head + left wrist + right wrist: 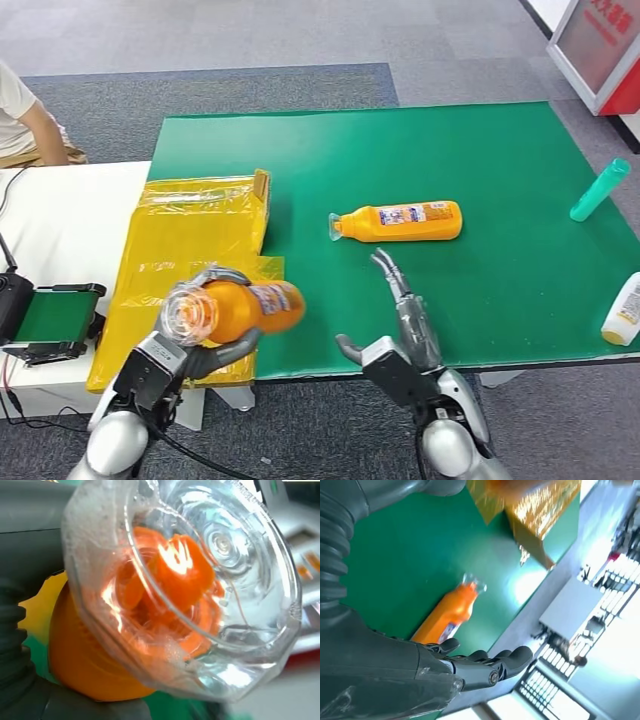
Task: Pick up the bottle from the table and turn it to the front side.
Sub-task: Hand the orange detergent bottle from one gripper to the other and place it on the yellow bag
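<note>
The left hand (170,362) holds an orange bottle (241,310) above the near left edge of the table (483,150), over the yellow bag (181,250). The fingers are wrapped under its body. The bottle lies roughly level, its long axis running left to right, with the clear cap (183,313) toward the robot's left and tipped at the camera. A label shows on its upper side, but the writing is too blurred to read. The left wrist view looks straight into the clear cap (196,580), with the orange neck inside it.

A second orange bottle (400,222) lies on the green table, cap pointing left, label up and unreadable. The right hand (396,320) hovers near it, fingers spread and holding nothing; the right wrist view shows this bottle (450,612) beyond the fingers (490,662).

A teal bottle (600,190) and a white bottle (625,312) lie at the right side.
</note>
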Robot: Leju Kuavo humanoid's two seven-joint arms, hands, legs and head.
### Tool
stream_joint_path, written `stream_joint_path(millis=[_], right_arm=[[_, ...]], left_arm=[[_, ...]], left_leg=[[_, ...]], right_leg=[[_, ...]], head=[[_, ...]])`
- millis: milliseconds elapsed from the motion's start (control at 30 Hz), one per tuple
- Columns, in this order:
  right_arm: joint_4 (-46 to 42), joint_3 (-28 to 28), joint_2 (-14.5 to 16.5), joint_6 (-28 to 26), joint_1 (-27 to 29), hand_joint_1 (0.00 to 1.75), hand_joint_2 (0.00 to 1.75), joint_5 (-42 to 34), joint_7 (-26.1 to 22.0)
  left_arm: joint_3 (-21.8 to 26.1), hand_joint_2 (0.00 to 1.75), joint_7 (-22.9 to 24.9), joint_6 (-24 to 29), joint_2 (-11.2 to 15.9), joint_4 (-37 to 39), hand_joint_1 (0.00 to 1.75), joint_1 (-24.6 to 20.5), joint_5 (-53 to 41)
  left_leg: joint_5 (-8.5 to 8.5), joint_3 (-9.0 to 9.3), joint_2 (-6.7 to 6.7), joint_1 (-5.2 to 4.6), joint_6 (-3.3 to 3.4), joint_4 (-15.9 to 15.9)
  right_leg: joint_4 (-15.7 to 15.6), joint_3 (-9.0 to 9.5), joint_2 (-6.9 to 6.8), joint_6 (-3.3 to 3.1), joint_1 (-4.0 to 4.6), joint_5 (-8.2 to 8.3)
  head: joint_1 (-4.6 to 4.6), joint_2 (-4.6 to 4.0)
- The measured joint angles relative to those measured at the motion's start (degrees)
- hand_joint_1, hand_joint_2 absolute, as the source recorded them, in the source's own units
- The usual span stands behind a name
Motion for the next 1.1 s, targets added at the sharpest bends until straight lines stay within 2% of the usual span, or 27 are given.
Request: stream_joint_path(millis=[133, 300, 500, 667, 867, 1100], right_arm=[[-4.68, -4.70, 0.50, 1.00, 2.52, 0.00, 1.75, 0.58, -0.08], [-8.55, -8.25, 1.43, 2.20, 3.88, 0.00, 1.75, 0.99, 0.09], [-10.78, -9.45, 2.13, 2.55, 4.40, 0.00, 1.75, 1.18, 0.28], [-12.38, -9.75, 2.24, 2.86, 4.48, 0.00, 1.75, 1.07, 0.22], [-14.42, -9.94, 2.29, 2.94, 4.53, 0.00, 1.75, 1.07, -0.47], [-16.25, -9.92, 2.38, 2.95, 4.50, 0.00, 1.75, 1.29, -0.92]], left_arm=[[4.34, 1.75, 2.87, 6.17, 1.02, -0.34, 1.75, 0.57, -17.21], [8.15, 1.75, 6.14, 10.99, 2.25, 0.66, 1.75, 0.25, -31.45], [9.19, 1.75, 10.41, 13.82, 3.80, 4.25, 1.75, -0.90, -46.00], [8.67, 1.75, 14.68, 14.69, 5.50, 10.83, 1.75, -3.04, -60.31], [7.01, 1.75, 15.97, 14.83, 6.53, 19.62, 1.75, -5.89, -64.94], [5.37, 1.75, 16.42, 14.43, 6.52, 24.81, 1.75, -8.44, -65.89]], left_leg=[[0.01, -0.01, 0.00, 0.00, 0.01, 0.00], [0.01, 0.00, 0.00, 0.00, 0.01, 0.00], [0.01, 0.00, 0.00, 0.00, 0.01, 0.00], [0.02, 0.01, 0.00, 0.00, 0.00, 0.00], [0.03, 0.01, 0.00, 0.00, 0.00, 0.00], [0.03, 0.01, 0.00, 0.00, 0.00, 0.00]], right_leg=[[0.00, 0.01, -0.02, 0.00, 0.01, -0.02], [0.00, 0.01, -0.01, 0.00, 0.00, -0.01], [0.00, 0.00, -0.01, 0.00, 0.00, -0.01], [0.00, 0.00, 0.00, -0.01, 0.00, 0.00], [0.00, 0.00, 0.00, -0.01, 0.00, 0.01], [0.00, -0.01, 0.00, -0.01, 0.00, 0.01]], head=[[0.01, 0.00], [0.02, 0.00], [0.00, 0.00], [0.00, 0.00], [0.01, 0.00], [0.01, 0.00]])
